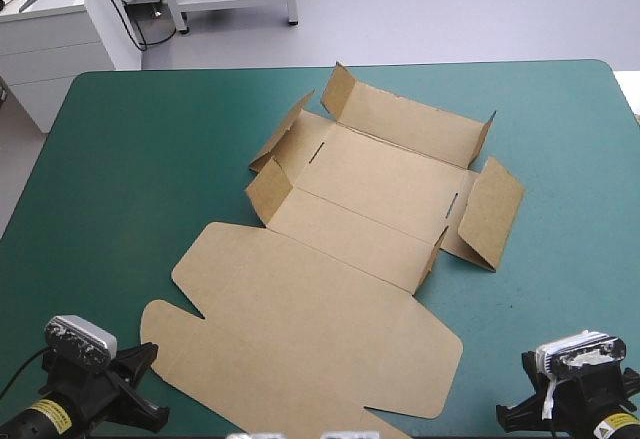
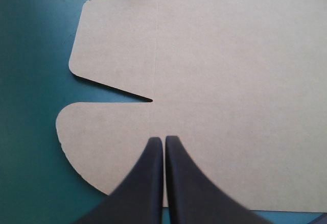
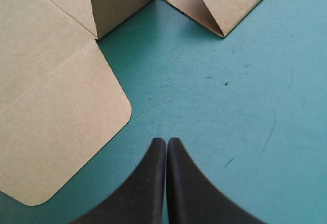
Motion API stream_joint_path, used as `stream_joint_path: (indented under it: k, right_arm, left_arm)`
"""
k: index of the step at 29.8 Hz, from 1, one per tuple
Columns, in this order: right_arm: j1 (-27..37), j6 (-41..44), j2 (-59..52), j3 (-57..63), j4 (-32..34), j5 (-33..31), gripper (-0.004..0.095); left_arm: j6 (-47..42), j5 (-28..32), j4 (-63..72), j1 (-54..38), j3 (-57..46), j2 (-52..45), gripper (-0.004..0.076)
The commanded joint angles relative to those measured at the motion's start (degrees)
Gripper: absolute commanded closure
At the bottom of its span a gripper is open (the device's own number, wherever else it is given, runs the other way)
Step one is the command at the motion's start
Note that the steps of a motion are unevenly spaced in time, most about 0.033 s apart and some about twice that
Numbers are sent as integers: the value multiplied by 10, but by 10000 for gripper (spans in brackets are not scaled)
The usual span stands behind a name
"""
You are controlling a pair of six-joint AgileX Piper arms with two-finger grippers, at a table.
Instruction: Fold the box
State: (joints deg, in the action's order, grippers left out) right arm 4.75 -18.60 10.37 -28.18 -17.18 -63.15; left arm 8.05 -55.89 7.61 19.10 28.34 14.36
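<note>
The teal-green counter (image 1: 130,159) carries the brown box (image 1: 330,299) at its middle: far walls partly raised, lid flat toward the robot. The left pincer (image 2: 163,139) and right pincer (image 3: 166,139) are closed, empty. The board seems light and stiff; grip wall edges.
</note>
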Motion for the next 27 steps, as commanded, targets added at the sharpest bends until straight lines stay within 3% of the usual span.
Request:
stream_joint_path:
  k: [1,15,27]
  right_arm:
    - [-2,-3,13,-15,-10,29,922]
    - [-2,-1,24,-16,-10,33,921]
    - [-2,14,179,-118,-8,32,921]
  left_arm:
    - [1,33,10,1,14,7,732]
    - [1,33,10,1,14,7,732]
    - [-2,33,10,1,14,7,732]
